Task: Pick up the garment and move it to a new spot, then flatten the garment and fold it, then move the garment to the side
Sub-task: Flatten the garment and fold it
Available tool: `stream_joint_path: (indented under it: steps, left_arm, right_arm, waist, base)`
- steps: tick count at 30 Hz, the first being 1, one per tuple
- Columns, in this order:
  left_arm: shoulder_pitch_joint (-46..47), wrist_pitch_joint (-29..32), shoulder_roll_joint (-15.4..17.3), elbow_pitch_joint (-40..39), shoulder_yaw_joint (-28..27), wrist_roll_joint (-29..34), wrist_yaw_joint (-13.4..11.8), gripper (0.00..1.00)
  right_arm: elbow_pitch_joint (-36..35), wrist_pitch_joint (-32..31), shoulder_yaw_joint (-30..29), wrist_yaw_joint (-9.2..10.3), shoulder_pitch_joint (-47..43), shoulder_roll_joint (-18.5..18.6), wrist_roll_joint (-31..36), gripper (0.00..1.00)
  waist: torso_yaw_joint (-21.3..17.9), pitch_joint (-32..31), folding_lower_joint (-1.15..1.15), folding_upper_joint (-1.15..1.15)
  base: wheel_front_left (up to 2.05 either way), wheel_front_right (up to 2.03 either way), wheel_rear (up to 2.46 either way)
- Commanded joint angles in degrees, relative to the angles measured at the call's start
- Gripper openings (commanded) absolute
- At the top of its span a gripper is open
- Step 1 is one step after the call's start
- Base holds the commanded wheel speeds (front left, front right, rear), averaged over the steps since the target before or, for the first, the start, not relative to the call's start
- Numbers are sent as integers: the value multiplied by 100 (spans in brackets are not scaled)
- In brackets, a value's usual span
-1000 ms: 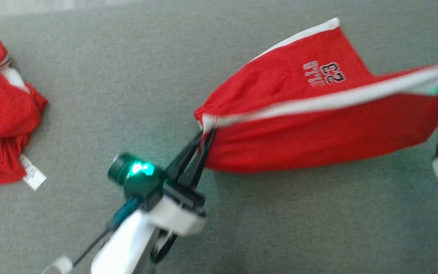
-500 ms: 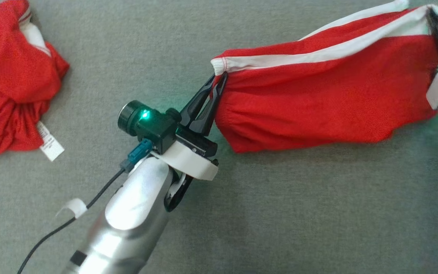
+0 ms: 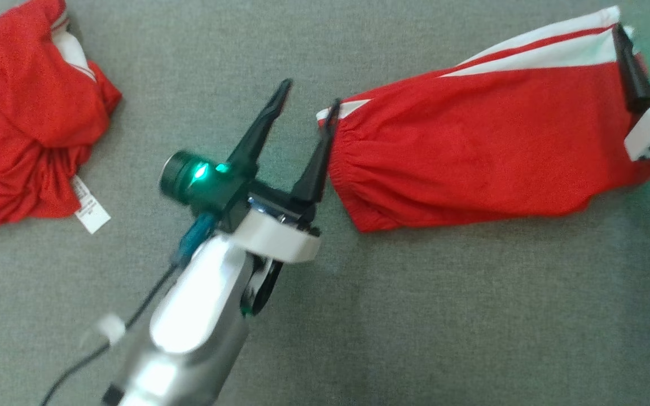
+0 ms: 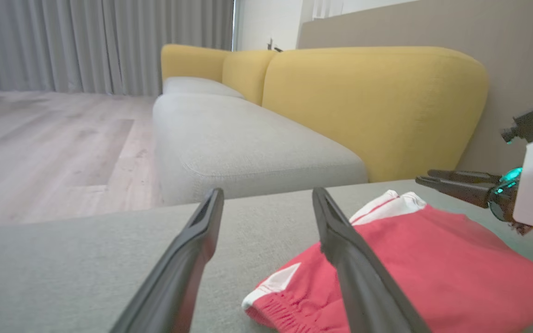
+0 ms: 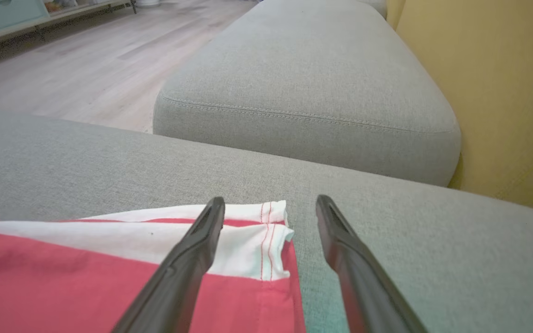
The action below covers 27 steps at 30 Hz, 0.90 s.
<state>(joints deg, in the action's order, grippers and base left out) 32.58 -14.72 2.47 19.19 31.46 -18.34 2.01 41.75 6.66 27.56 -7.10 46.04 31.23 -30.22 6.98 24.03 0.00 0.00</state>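
Observation:
The garment (image 3: 471,152), red shorts with a white side stripe, lies folded lengthwise on the grey cushion (image 3: 471,316). My left gripper (image 3: 311,95) stands open at its elastic waistband end, the right-hand finger touching the waistband corner and nothing between the jaws. In the left wrist view the left gripper (image 4: 267,192) is open with the garment (image 4: 433,259) just right of it. My right gripper (image 3: 644,22) is open at the white hem end. In the right wrist view the right gripper (image 5: 270,200) straddles the hem corner of the garment (image 5: 63,282) without clamping it.
A second red garment (image 3: 20,113) lies crumpled at the left, with a white label (image 3: 91,206). Beyond the cushion edge are another grey seat cushion (image 4: 248,143), a yellow backrest (image 4: 373,97) and wooden floor (image 4: 40,129).
Both grippers have opened and let go of the garment, which now rests on the cushion. The head camera has also shifted.

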Motion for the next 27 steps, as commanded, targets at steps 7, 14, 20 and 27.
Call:
stream_joint_path:
  steps: [7,14,20,27]
  left_arm:
    - [-1084,-28,42,-1216,-822,507,-564,100]
    - [-1721,-28,42,-1791,-877,770,-734,100]
    - [-1888,-28,41,-1920,-870,818,-796,100]
    - [-2062,-28,41,-1930,-1039,983,-812,100]
  right_arm:
    - [696,-204,-170,-39,-498,-180,-657,100]
    - [1148,-952,-135,-39,-754,-190,-1181,100]
    - [1070,-1207,-26,-39,-837,-85,-1475,0]
    - [1196,-847,-101,-39,-824,104,-1467,0]
  waist:
    - [99,-360,0,0]
    - [480,-434,0,0]
    - [594,-506,0,0]
    - [167,-736,0,0]
  base:
    - [0,0,0]
    - [0,0,0]
    - [0,0,0]
    - [0,0,0]
